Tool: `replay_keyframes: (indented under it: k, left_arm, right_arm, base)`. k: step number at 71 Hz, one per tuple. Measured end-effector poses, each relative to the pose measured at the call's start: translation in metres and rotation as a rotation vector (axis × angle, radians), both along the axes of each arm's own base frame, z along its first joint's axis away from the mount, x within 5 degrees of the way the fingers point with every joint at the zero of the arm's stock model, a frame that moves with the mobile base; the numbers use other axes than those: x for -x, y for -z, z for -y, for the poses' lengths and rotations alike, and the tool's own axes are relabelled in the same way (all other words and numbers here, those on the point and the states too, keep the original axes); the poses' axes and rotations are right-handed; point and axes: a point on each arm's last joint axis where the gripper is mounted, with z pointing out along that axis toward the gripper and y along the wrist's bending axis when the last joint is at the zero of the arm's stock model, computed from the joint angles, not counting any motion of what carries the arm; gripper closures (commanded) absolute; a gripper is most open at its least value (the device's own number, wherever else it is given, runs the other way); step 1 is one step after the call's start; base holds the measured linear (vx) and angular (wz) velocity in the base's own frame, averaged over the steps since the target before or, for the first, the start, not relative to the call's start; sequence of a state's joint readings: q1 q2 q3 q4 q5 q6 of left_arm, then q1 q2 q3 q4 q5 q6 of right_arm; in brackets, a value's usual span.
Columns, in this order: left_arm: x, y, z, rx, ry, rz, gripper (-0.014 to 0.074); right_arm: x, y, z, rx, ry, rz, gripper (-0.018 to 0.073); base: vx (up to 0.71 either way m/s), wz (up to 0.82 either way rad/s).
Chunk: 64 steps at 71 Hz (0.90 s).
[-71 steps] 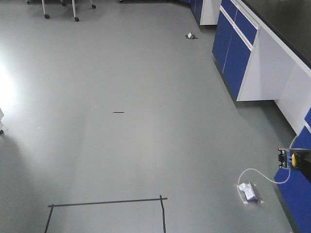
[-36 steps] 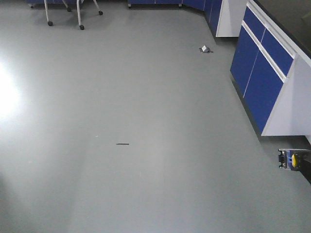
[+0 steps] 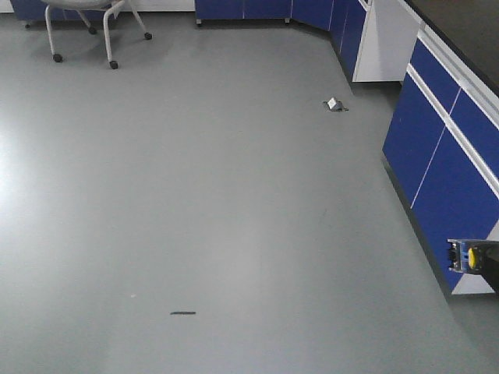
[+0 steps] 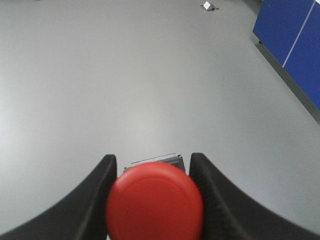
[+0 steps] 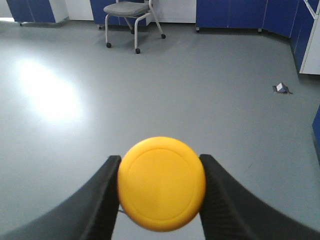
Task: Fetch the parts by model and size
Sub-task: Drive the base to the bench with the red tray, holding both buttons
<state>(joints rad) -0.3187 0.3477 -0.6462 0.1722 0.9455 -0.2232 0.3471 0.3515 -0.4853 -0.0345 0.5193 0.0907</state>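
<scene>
At the far left of the front view, a grey chair on castors stands on the grey floor, close in front of the cabinets at the back. Further right and nearer the camera, a short dark streak lies on the floor. Beyond it, a small white object sits near the corner of the blue cabinets that run along the right side. At the right edge of this view, in front of the cabinets, the yellow-capped switch is held above the floor. In the left wrist view, the left gripper pinches the red-capped switch. Its two black jaws press against either side, the round red cap faces the camera, and a bit of grey base shows behind it. In the right wrist view, the right gripper clamps the yellow-capped switch the same way, its black jaws touching the cap's left and right sides.
</scene>
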Motion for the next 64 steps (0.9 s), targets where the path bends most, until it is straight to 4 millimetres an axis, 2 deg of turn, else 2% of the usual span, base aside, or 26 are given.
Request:
replay_keyframes:
  k: [64]
  left_arm:
    - [0.0, 0.0, 0.0, 0.0, 0.0, 0.0, 0.0594]
  right_arm:
    - [0.0, 0.0002, 0.0, 0.001, 0.0, -0.002, 0.0569]
  base:
    - [0.75, 0.0]
